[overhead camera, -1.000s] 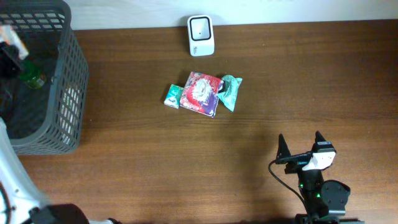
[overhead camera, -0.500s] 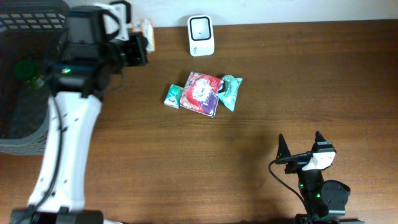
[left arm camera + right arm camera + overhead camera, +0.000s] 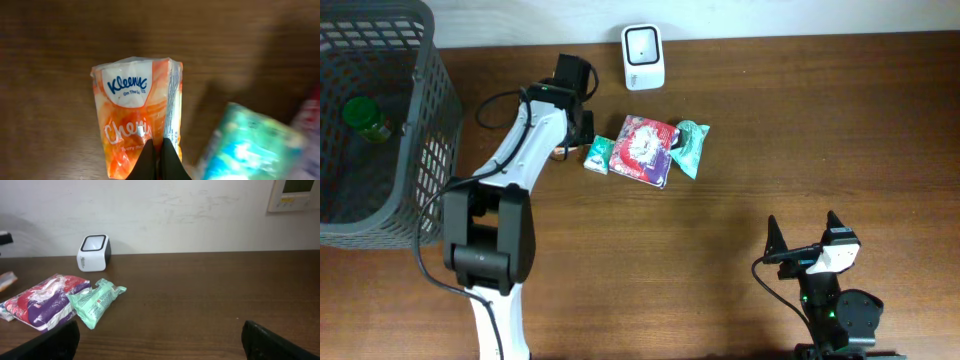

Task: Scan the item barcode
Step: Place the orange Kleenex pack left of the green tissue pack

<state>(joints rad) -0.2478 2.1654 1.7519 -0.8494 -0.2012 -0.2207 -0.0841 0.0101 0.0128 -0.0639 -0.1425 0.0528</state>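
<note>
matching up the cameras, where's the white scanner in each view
Overhead: the white scanner stands top centre, at the table's far edge by the wall.
Left wrist: not in it; the Kleenex pack fills the middle.
Right wrist: the scanner stands left of centre, against the wall.
Shared landmark: the green packet, which lies on the table near the scanner in the overhead and right wrist views.

Dark wooden table (image 3: pixel 800 130); grey basket (image 3: pixel 432 150), white scanner (image 3: pixel 642 57), teal packet (image 3: pixel 597 155), red packet (image 3: pixel 646 150), green packet (image 3: pixel 690 148)

Scanner (image 3: pixel 643 57) behind three packets (image 3: pixel 645 150); tissue pack (image 3: pixel 137 120) left of them; basket (image 3: pixel 430 150) far left
</note>
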